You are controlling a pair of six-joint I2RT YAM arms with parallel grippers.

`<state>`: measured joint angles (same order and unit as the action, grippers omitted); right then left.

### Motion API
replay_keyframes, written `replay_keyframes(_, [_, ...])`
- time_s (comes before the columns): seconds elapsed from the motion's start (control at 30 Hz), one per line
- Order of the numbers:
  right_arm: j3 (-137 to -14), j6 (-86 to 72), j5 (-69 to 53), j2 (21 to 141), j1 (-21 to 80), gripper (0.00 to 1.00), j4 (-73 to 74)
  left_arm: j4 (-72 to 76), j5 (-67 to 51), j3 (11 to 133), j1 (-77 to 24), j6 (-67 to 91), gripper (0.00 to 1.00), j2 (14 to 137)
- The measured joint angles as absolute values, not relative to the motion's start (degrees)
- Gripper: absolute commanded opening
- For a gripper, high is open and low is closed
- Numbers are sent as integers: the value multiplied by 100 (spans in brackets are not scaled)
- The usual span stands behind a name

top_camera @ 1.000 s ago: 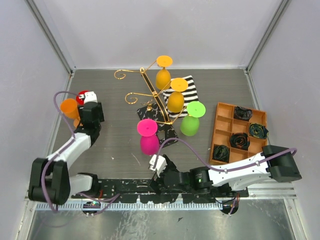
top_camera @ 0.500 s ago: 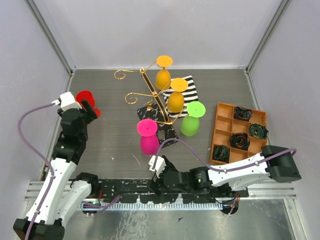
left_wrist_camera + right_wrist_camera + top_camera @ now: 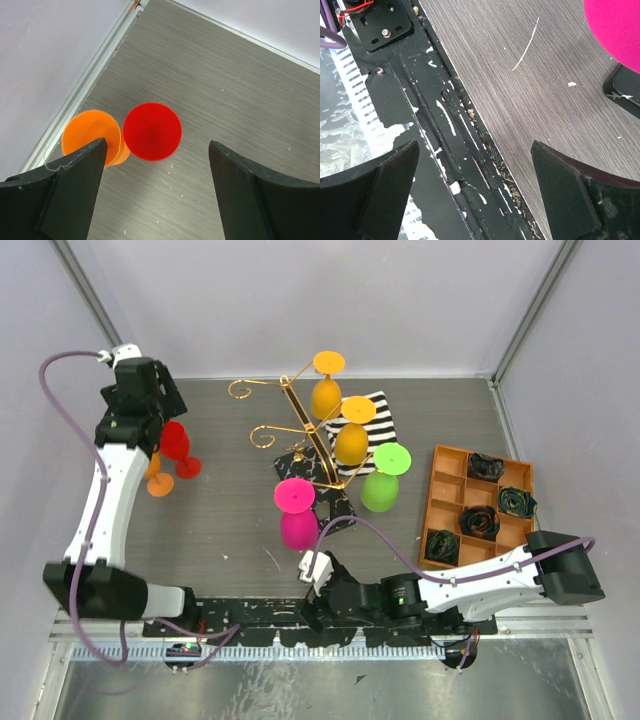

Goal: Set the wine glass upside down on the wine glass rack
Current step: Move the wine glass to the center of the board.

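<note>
The red glass is the one to hang. It stands on the table, far to the left of the rack. It looks to be the right way up, with its foot down. An orange glass sits just beside it, on the side away from the rack.

The left gripper hangs high over the red glass. Its jaws are spread wide and hold nothing. The right gripper lies low in front of the rack, near the pink glass. Its jaws are wide apart too, and empty.

The job now, I think, is to go down and take the red glass. To do it well, the left gripper should drop straight down with the red glass in the middle of the gap. One finger may have to slip in next to the orange glass, so go slowly there. A bump could tip the orange glass over. Squeeze softly, so the red glass does not slip or crack.

After that it must be turned over before it goes to the rack. The curled arms on the rack's left side look free.
</note>
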<state>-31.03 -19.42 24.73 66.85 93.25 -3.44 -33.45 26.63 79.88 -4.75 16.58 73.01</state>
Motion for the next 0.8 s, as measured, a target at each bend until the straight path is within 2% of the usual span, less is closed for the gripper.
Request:
replay_keyframes(0.2, [-3009,-1966,2473,6582,9325,100,-314,-4329,2073,9758,193,1747,91,9166])
replay_keyframes(0.43, [-2965,-1968,2473,6556,9325,100,-290,-5500,1605,11493,523,1922,92,10713])
replay_keyframes(0.8, [-2943,-1988,2475,6563,9323,100,-274,-6578,1111,12453,746,2075,92,11942])
